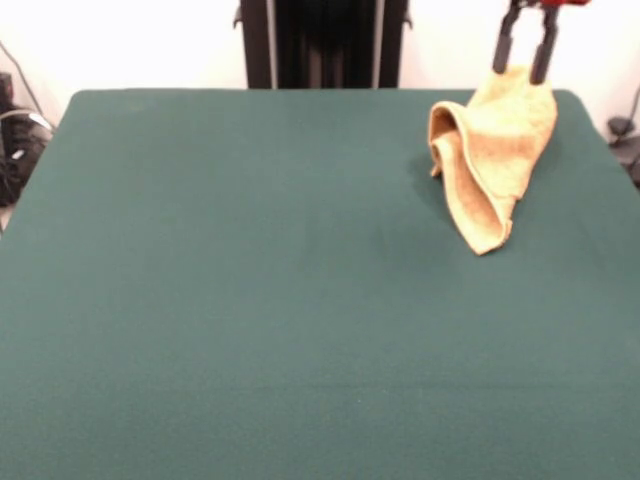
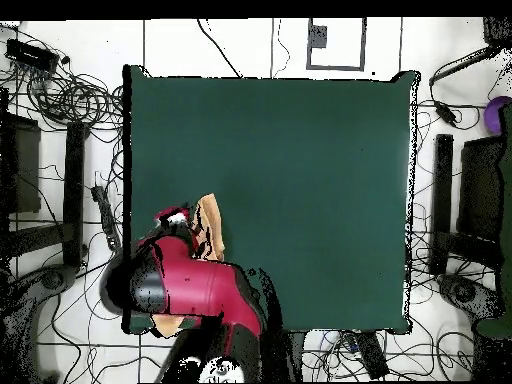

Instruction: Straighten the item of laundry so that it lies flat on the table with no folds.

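1. Jaws were closed on the towel's top edge: in the front view the gripper (image 1: 527, 62) showed two dark fingers (image 1: 505, 52) coming down from the upper right edge of the frame, tips pinching the cloth between them, only a narrow gap left.
2. Near part of the table (image 1: 250, 330) filled the lower half of the front view, plain dark green cloth.
3. Towel (image 1: 492, 160), mustard-orange terry, hung from the gripper in the upper right of the front view; it was bunched and folded, not flat.
4. Lowest point of the towel narrowed to a rounded tip toward the lower left, at or just above the table surface; contact could not be told for certain.
5. Left side of the towel curled over into a rolled fold with the hemmed edge showing; right side hung as a broader panel up to the fingers.
6. Dark shadow lay on the green cloth just left of and under the towel.
7. Overhead view: red and black arm (image 2: 195, 290) sat over the lower left of the table (image 2: 300, 180), covering most of the towel (image 2: 209, 222); only an orange strip showed just above the arm, near the table's left edge. Fingers were hidden there.
8. Far side in the front view: black pedestal (image 1: 322, 42) stood at top centre behind the table's far edge, against a white wall.
9. Cables (image 2: 60, 95) lay on the floor around the table in the overhead view.
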You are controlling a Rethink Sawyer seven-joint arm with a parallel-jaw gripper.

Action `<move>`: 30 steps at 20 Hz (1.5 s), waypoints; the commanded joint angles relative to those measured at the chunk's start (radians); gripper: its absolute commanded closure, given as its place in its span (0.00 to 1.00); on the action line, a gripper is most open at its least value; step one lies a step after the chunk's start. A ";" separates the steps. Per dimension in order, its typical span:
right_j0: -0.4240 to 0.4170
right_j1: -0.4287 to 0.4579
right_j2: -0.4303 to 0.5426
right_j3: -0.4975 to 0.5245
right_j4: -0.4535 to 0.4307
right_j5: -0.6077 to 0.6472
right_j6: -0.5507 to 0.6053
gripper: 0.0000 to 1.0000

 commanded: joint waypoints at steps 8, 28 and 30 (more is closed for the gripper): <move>-0.228 -0.105 0.308 0.246 -0.193 0.156 -0.161 0.00; -0.107 0.277 0.156 0.257 -0.192 -0.459 0.094 0.00; -0.142 0.238 0.159 0.285 -0.226 -0.424 0.066 0.00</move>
